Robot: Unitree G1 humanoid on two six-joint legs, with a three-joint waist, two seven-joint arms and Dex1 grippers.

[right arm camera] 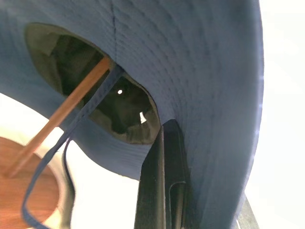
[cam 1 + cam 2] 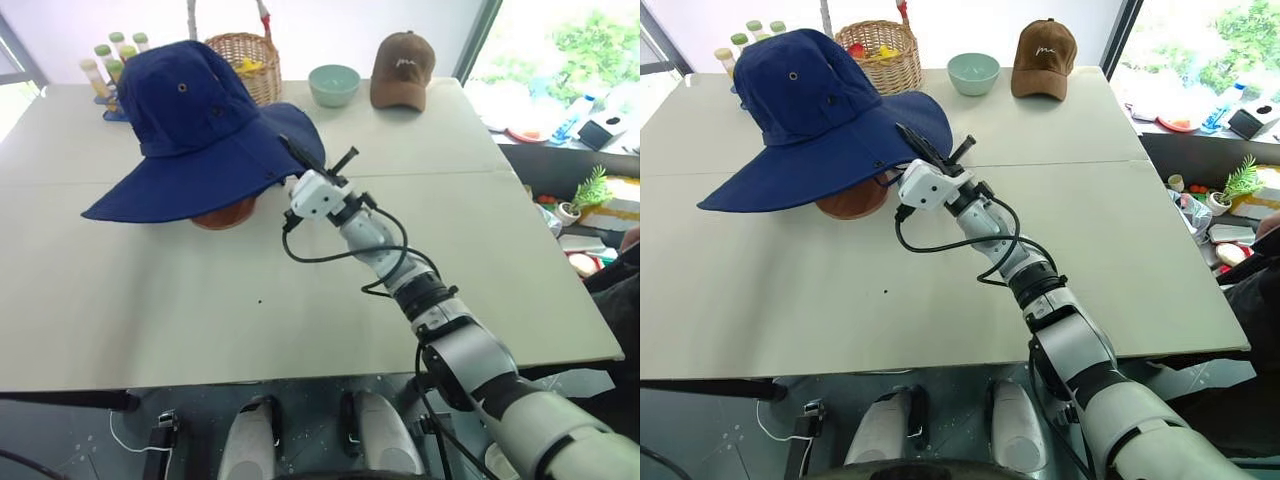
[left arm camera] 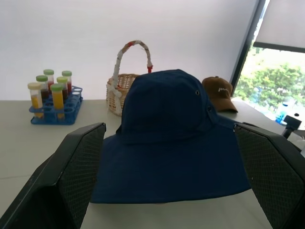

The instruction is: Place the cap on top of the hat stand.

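Cap point(image 2: 810, 110) already sits over the hat stand point(image 1: 57, 119), so open your right gripper point(image 2: 930, 150), now pinched shut on its brim, and withdraw without dragging it.

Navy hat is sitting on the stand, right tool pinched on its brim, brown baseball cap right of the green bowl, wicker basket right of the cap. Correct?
One error: the wicker basket stands left of the green bowl, not right of the brown baseball cap; the right eye view shows it. The rest holds: navy hat on the stand, right tool pinched on its brim.
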